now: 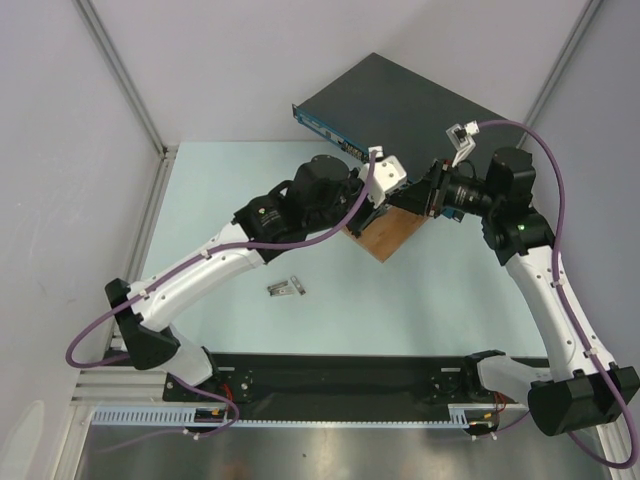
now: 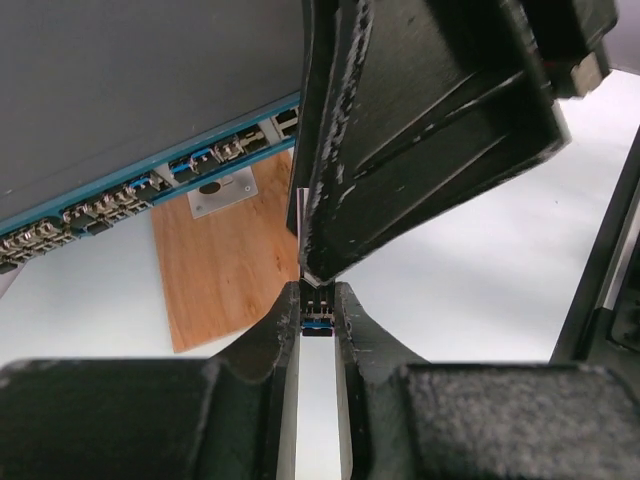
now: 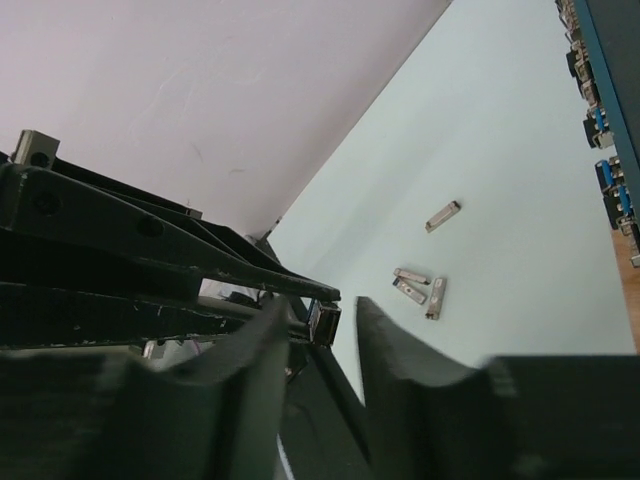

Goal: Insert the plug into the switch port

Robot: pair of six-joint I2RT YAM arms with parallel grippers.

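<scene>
Pale green bench point(image 1: 420, 300) under white walls carries the switch point(image 1: 400, 100), a flat matte-grey metal box at 12 o'clock, its blue socket strip facing 8 o'clock. The left arm reaches in from 8 o'clock, elbow bent, its left pincer point(image 2: 318, 300) clamped on the plug point(image 2: 318, 322), which is small, silvery and blue-tabbed. The right arm arcs in from 4 o'clock, and its right pincer point(image 3: 322, 312) stands half open astride the plug.

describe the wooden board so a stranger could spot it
Find the wide, flat dark grey metal switch box at the back. Just before its blue front strip lies a flat brown wooden board, the only wood-grained thing there.
</scene>
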